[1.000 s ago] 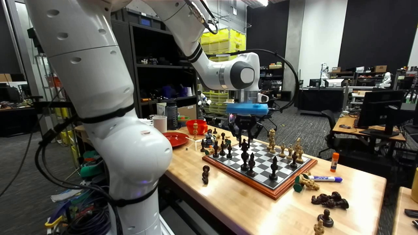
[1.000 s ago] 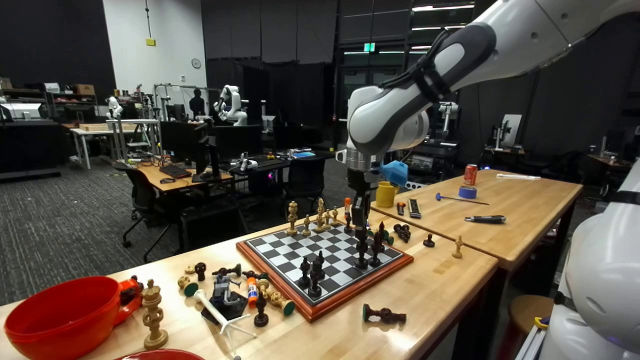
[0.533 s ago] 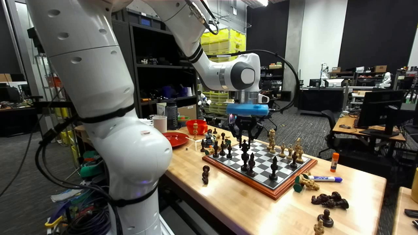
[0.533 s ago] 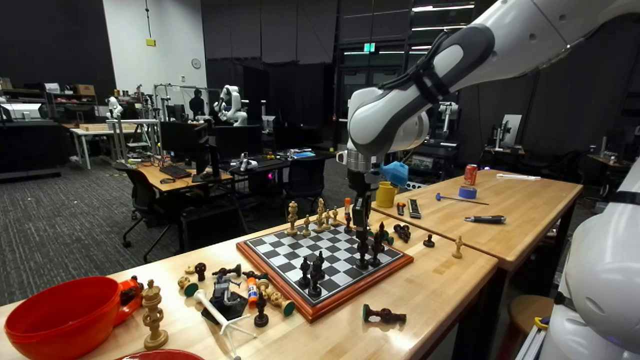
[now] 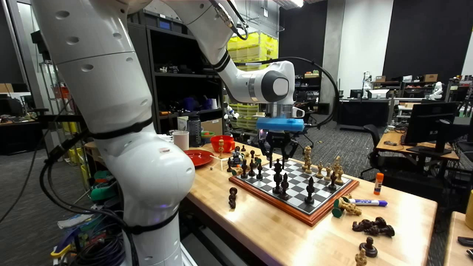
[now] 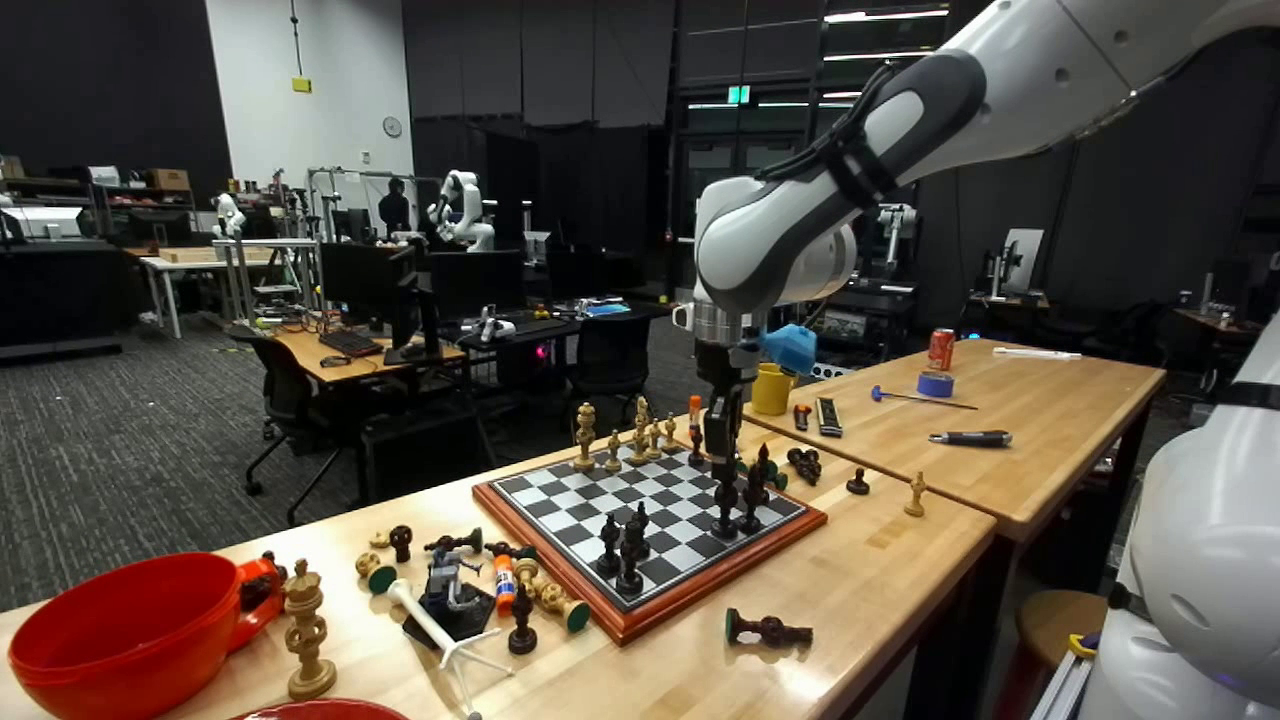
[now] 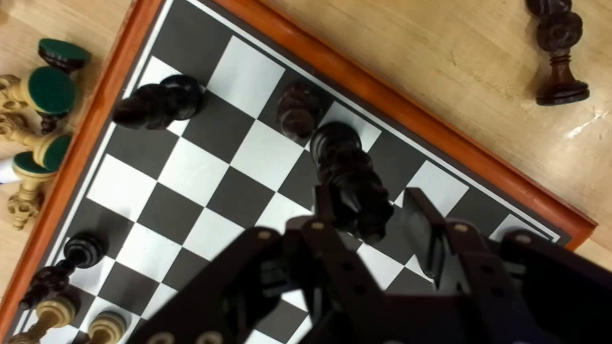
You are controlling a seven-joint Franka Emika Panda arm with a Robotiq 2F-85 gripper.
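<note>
The pincer (image 6: 723, 480), seen edge-on in an exterior view, is shown by the wrist view spread either side of a dark chess piece (image 7: 350, 168), upright near the robot-side edge of the chessboard (image 7: 193, 171).

1 white arm (image 5: 107, 85), bent: shoulder (image 5: 162, 177) low, forearm (image 6: 930, 130) sloping down to wrist (image 5: 275, 87) in both exterior views. Black claw (image 7: 369, 193) hangs below wrist, pointing straight down. 2 fingers (image 7: 334, 258) parted partway, tips visibly apart in wrist view; links (image 7: 215, 286) splayed outward.
</note>
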